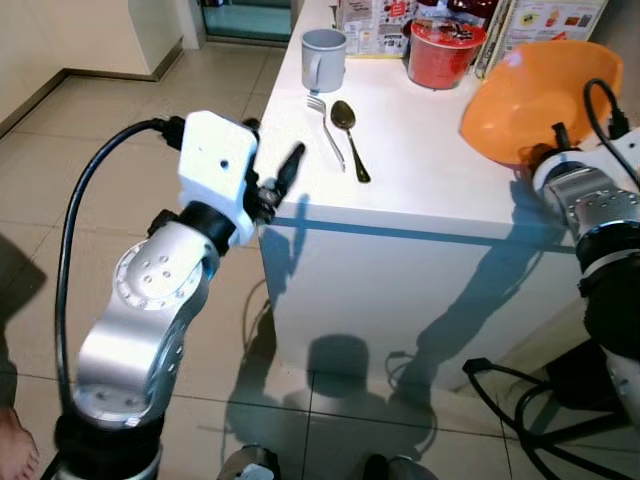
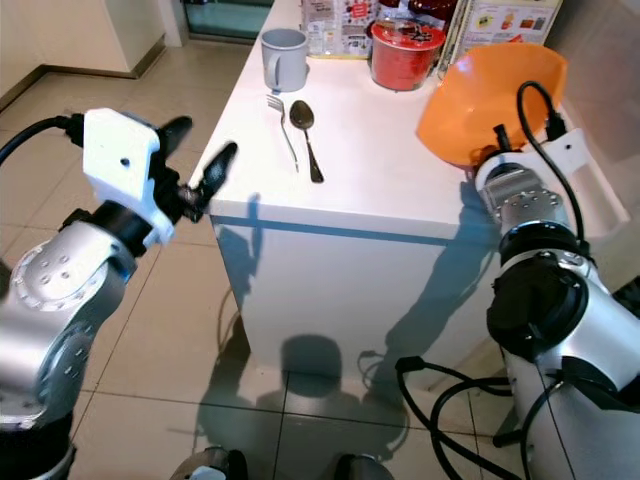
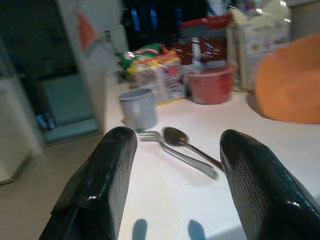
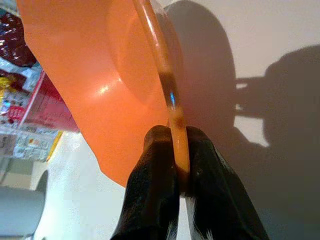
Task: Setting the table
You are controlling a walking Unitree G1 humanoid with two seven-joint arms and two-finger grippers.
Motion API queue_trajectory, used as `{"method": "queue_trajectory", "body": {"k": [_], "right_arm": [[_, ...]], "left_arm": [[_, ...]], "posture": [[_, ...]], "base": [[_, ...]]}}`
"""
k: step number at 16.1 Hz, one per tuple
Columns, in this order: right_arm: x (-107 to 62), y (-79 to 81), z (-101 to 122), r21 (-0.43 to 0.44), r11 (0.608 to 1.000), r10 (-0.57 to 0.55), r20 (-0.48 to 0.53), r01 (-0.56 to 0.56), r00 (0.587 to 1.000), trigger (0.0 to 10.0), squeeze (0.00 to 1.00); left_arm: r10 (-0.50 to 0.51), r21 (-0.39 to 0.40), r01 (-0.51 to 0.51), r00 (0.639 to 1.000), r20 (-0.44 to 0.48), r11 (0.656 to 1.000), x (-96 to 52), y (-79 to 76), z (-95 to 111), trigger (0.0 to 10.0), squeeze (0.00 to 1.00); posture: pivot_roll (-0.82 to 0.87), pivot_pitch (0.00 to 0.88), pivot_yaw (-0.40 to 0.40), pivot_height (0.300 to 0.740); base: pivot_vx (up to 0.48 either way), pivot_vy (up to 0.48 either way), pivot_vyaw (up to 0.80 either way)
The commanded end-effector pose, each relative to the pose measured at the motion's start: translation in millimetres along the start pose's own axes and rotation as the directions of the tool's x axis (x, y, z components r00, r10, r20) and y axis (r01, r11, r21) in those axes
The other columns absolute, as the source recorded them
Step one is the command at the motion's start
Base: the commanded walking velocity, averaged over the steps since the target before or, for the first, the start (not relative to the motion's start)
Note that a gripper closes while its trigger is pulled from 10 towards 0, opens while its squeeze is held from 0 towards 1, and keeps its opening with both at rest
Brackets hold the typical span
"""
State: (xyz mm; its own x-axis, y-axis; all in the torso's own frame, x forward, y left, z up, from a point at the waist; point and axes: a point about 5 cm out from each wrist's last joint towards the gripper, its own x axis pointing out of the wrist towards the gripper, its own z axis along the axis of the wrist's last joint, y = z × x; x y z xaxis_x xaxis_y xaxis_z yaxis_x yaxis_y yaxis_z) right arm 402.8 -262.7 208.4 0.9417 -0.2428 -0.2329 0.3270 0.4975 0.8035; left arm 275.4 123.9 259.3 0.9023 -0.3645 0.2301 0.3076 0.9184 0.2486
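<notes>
From the head, the right gripper [image 1: 540,160] is in front of the orange bowl [image 1: 540,95], tilted over the white table [image 1: 420,170]. Left gripper [image 2: 195,160] hovers at the corner, fingers apart, empty. Left wrist: fork [image 3: 165,147], spoon [image 3: 187,147], blurry mug [image 3: 137,107]. Right wrist: fingers [image 4: 150,195] pinch the bowl's rim.

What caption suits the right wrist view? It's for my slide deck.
Right gripper pinches the rim of a tilted orange bowl above the white table.
</notes>
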Motion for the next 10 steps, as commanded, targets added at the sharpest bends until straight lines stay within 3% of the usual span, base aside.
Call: {"method": "queue_trajectory", "body": {"k": [1,5,9,10], "right_arm": [[-0.6,16.8,6,0.041,0.994,0.104,0.029,-0.105,0.994,0.0,0.00],[-3.9,44.6,1,-0.023,0.954,0.300,0.048,-0.299,0.953,0.0,0.00],[-26.0,48.1,0,-0.284,0.864,0.457,0.100,-0.415,0.884,0.0,0.00],[-48.1,47.6,-4,-0.378,0.818,0.506,0.116,-0.434,0.854,0.0,0.00]], "left_arm": [[0.068,0.009,-0.068,0.998,0.006,0.998,5.7,8.2,0,10.0,0.00],[0.124,0.022,-0.124,0.992,-0.019,0.992,11.6,15.8,-13,10.0,0.00],[0.157,-0.008,-0.157,0.987,-0.028,0.988,20.5,14.2,-24,10.0,0.00],[0.153,-0.022,-0.154,0.988,-0.031,0.988,19.1,10.2,-27,10.0,0.00]], "posture": [[0.10,0.000,-0.040,0.740],[0.06,0.000,-0.005,0.740],[0.02,0.000,0.015,0.740],[0.02,0.000,0.011,0.740]], "base": [[0.000,0.000,0.00],[0.000,0.000,0.00],[0.000,0.000,0.00],[0.000,0.000,0.00]]}}
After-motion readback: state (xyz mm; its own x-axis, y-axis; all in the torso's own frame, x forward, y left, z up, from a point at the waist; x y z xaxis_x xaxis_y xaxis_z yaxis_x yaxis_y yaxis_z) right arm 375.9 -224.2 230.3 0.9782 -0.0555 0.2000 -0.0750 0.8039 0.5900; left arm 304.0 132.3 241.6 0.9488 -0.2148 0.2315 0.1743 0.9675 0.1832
